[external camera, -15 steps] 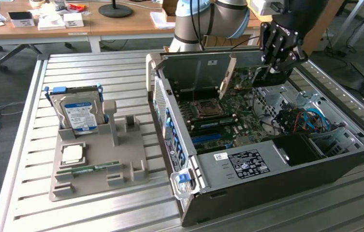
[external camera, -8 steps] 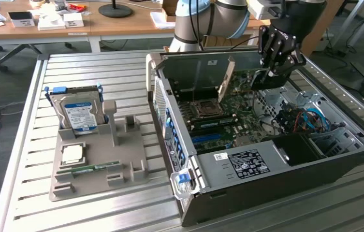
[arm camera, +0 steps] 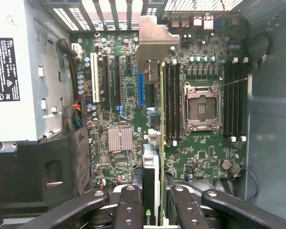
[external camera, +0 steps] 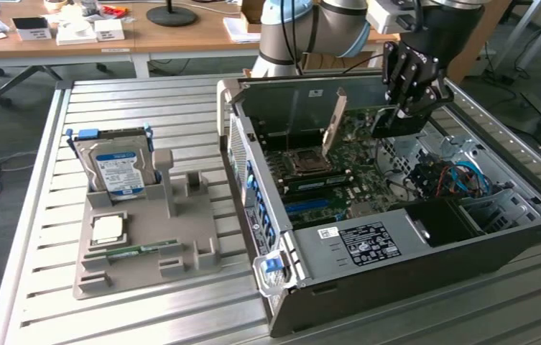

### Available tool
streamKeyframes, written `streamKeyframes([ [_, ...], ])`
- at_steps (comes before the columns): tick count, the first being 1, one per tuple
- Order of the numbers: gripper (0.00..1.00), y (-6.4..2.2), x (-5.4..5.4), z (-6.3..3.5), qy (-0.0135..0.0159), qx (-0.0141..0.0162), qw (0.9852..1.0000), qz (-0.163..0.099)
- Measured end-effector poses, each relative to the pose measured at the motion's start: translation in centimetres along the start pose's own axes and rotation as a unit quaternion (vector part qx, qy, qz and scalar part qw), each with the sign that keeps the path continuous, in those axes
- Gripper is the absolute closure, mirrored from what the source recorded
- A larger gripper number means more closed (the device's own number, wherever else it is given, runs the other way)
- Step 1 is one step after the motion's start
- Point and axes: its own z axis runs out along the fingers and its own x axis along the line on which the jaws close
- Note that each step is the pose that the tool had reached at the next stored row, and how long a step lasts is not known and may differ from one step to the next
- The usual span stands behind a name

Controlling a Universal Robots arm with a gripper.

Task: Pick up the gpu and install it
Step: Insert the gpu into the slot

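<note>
- The black multi-link end effector (external camera: 407,108) hangs inside the open black-and-grey metal computer case (external camera: 500,244), which sits on the slatted aluminium tabletop (external camera: 136,316).
- It is clenched on the gpu (external camera: 361,116), a thin dark green circuit board with a long pale metal end bracket. In the wrist view the end effector (arm camera: 152,206) has its black fingers (arm camera: 128,205) pressed against both faces of the gpu (arm camera: 152,167).
- The card stands on edge over the green motherboard (arm camera: 205,157), with its bracket (arm camera: 155,43) towards the case's slotted rear wall.
- It runs just beside the blue expansion slot (arm camera: 141,89) and parallel to the black memory slots (arm camera: 171,100). Its lower edge may be touching the board, but that cannot be told.
- The square metal-framed processor socket (arm camera: 201,107) lies beyond those memory slots.
- Outside the case, on the exterior view's left, a grey moulded holder (external camera: 189,248) carries an upright silver hard drive with a blue label (external camera: 117,169), a square processor chip (external camera: 107,228) and a narrow green memory stick (external camera: 141,250).
</note>
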Motion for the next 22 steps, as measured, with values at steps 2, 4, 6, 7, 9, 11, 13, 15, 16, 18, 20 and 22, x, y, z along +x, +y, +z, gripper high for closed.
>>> streamKeyframes([
  [2, 0.73, 0.00, 0.00, 0.00, 0.0000, 0.0000, 1.0000, 0.000],
  [4, 0.73, 0.00, 0.00, 0.01, 0.0000, 0.0000, 1.0000, 0.000],
  [6, 0.73, 0.00, 0.00, 0.01, -0.0001, 0.0000, 1.0000, 0.000],
  [7, 0.73, 0.00, 0.00, 0.01, -0.0001, 0.0000, 1.0000, 0.000],
  [9, 0.73, 0.06, 0.00, 0.08, -0.0002, 0.0000, 1.0000, 0.000],
  [11, 0.73, 0.14, 0.03, 0.26, -0.0001, 0.0000, 1.0000, 0.000],
  [13, 0.73, 0.17, 0.03, 0.40, 0.0000, 0.0000, 1.0000, 0.000],
  [15, 0.73, 0.18, 0.03, 0.40, 0.0000, 0.0000, 1.0000, 0.000],
  [16, 0.73, 0.18, 0.03, 0.40, 0.0000, 0.0000, 1.0000, 0.000],
  [18, 0.73, 0.19, 0.04, 0.40, 0.0000, 0.0000, 1.0000, 0.000],
  [20, 0.73, 0.42, 0.05, 0.42, 0.0000, 0.0000, 1.0000, 0.000],
  [22, 0.73, 0.77, 0.07, 0.46, 0.0000, 0.0000, 1.0000, 0.000],
])
